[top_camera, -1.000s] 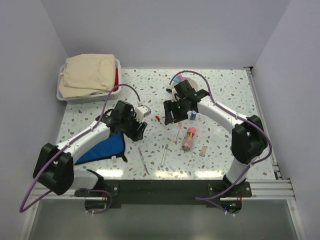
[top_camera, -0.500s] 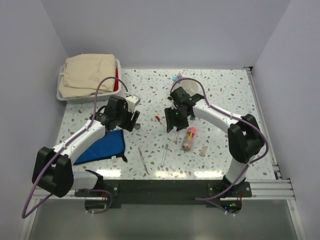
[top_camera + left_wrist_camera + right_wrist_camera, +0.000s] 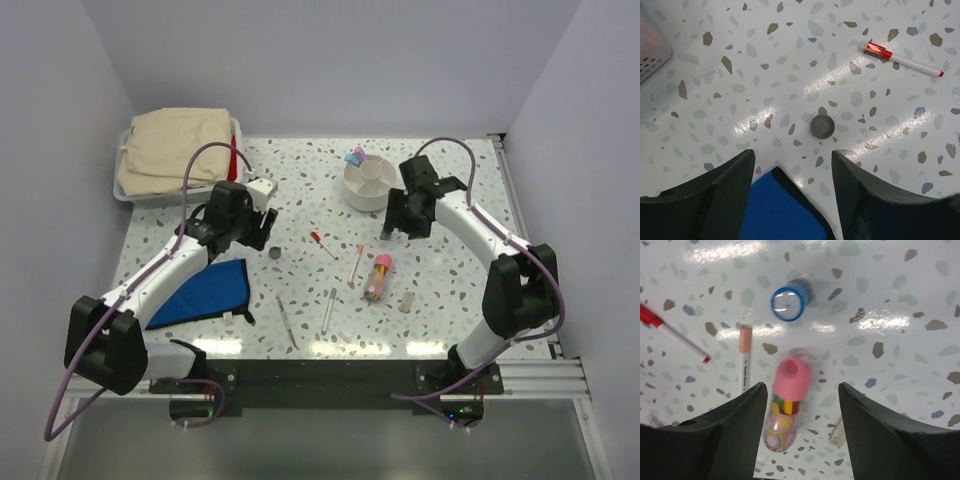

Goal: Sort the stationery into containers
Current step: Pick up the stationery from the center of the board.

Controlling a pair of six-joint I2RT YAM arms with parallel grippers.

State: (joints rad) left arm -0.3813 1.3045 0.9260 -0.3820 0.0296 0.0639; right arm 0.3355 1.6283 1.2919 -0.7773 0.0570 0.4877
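Loose stationery lies mid-table: a red-tipped pen (image 3: pixel 323 243), a pink marker (image 3: pixel 357 264), a pink-red tube (image 3: pixel 378 277), a beige eraser (image 3: pixel 406 301) and two slim silver pens (image 3: pixel 328 310). The round white cup (image 3: pixel 368 183) holds pink and blue pieces at its far rim. My right gripper (image 3: pixel 393 228) hovers open beside the cup. In the right wrist view the right gripper (image 3: pixel 802 387) is above the tube (image 3: pixel 787 405), with a blue-capped stick (image 3: pixel 788 302) upright beyond. My left gripper (image 3: pixel 256 238) is open and empty (image 3: pixel 793 155), just short of a small grey cap (image 3: pixel 822 126).
The white bin (image 3: pixel 160 199) at the back left is filled by a folded beige cloth (image 3: pixel 175 148). A flat blue pouch (image 3: pixel 205 293) lies under my left arm, its tip well below the left fingers (image 3: pixel 785 210). Walls close the table on three sides.
My right arm has swung right and off the pens, uncovering the cup. My left gripper has drawn back to the left, away from the table's middle.
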